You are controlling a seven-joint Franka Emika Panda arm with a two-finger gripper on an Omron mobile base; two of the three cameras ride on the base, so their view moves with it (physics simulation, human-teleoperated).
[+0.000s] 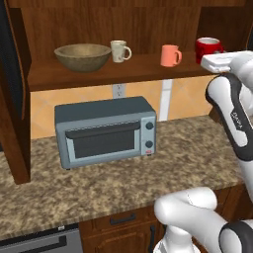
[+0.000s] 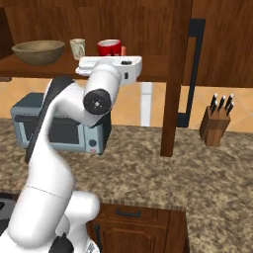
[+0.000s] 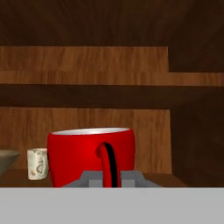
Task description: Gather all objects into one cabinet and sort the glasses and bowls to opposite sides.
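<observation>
On the shelf board (image 1: 133,70) of the dark wooden wall cabinet stand the wide tan bowl (image 1: 82,56) at the left, then the cream mug (image 1: 119,51) and the salmon-orange mug (image 1: 170,55), with the red mug (image 1: 209,47) held above the board at the right end. In the hand view the red mug (image 3: 89,155) is very close, its handle toward me. My gripper (image 3: 110,177) has a finger tight against each side of that handle, shut on it. The mug's base is raised above the shelf board. The cream mug (image 3: 37,164) and the bowl's rim (image 3: 6,158) lie to its left.
A grey-blue toaster oven (image 1: 105,131) stands on the granite counter (image 1: 148,178) under the shelf. The cabinet's upright side post (image 2: 175,74) comes down to the counter right of my hand. A knife block (image 2: 216,123) stands further right.
</observation>
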